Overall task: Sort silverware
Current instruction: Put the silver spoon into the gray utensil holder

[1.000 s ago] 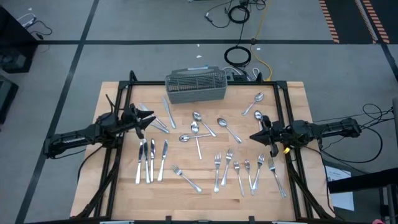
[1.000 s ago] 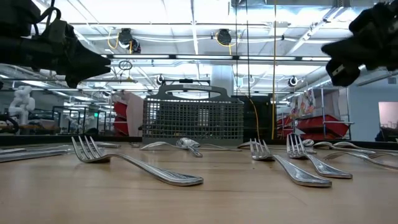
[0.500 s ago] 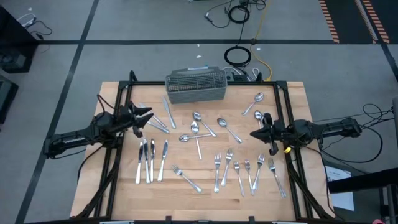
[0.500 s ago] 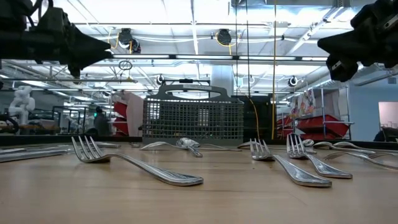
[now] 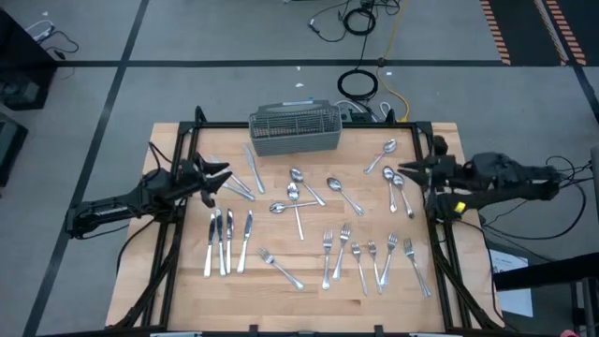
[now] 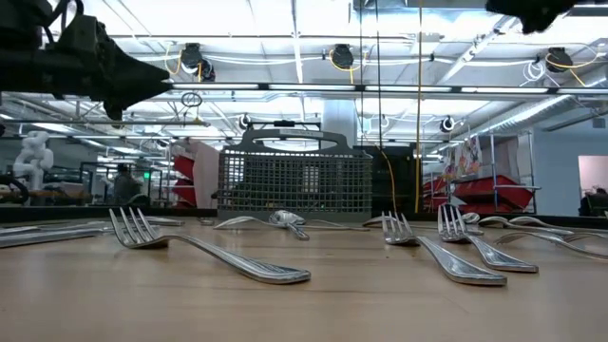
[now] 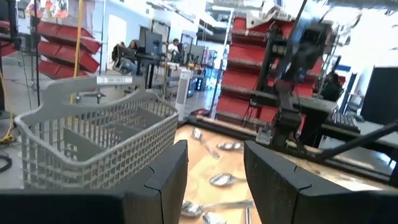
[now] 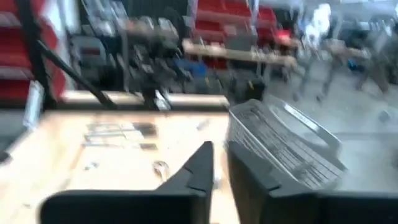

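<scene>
Robotics lab or workshop: red storage shelving (image 7: 261, 43), ceiling strip lights (image 6: 285, 87), cables (image 5: 360, 84) across grey floor

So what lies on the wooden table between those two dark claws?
Seen from above, shiny metal spoons lie between left gripper and right gripper.

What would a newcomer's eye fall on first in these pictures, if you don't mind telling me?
Probably the silverware scattered across the wooden table: knives toward the left, spoons mid-table, forks toward the near right. Next, the grey wire-mesh basket at the far edge. Then the two dark arms, the left gripper open above the left side, the right gripper above the right-hand spoons.
</scene>
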`<state>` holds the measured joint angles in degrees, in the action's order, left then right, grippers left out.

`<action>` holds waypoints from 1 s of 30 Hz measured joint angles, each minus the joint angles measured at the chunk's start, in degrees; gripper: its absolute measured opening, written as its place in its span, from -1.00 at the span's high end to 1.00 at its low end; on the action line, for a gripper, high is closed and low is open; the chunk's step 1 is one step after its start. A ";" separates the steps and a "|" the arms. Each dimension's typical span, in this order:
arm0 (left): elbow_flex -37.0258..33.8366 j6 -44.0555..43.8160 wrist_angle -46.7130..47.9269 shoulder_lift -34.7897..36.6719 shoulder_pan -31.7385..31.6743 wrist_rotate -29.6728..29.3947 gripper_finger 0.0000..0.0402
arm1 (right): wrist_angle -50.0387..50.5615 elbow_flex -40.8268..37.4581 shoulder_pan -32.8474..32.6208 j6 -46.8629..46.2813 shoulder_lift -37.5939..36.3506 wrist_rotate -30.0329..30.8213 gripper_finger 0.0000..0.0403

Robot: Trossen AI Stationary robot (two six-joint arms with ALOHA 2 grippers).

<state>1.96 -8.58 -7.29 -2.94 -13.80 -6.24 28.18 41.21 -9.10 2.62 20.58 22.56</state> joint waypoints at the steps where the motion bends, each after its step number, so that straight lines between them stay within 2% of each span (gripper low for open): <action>1: 0.00 0.00 0.54 0.00 0.00 0.00 0.18 | 1.68 2.67 0.00 -0.24 2.96 0.35 0.64; 6: 0.00 0.00 0.77 0.00 0.00 0.00 0.18 | 12.29 13.07 0.08 -6.18 17.74 3.29 0.22; 11: 0.00 0.00 0.78 0.00 0.00 0.00 0.18 | 20.25 15.14 0.42 -14.92 29.11 2.31 -0.01; 19: 0.00 0.09 0.77 0.00 0.02 0.00 0.18 | 20.12 15.15 4.18 -20.79 38.46 -0.68 0.00; 24: 0.00 0.07 0.85 0.00 0.00 0.00 0.18 | 19.69 15.18 10.02 -22.82 43.22 -8.15 0.00; 30: 0.00 0.03 0.96 0.00 0.02 0.00 0.18 | 19.23 15.17 16.61 -18.94 50.78 -10.85 -0.01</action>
<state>1.96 -8.56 -6.33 -2.94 -13.79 -6.24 47.41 56.38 7.51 -16.32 71.37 11.71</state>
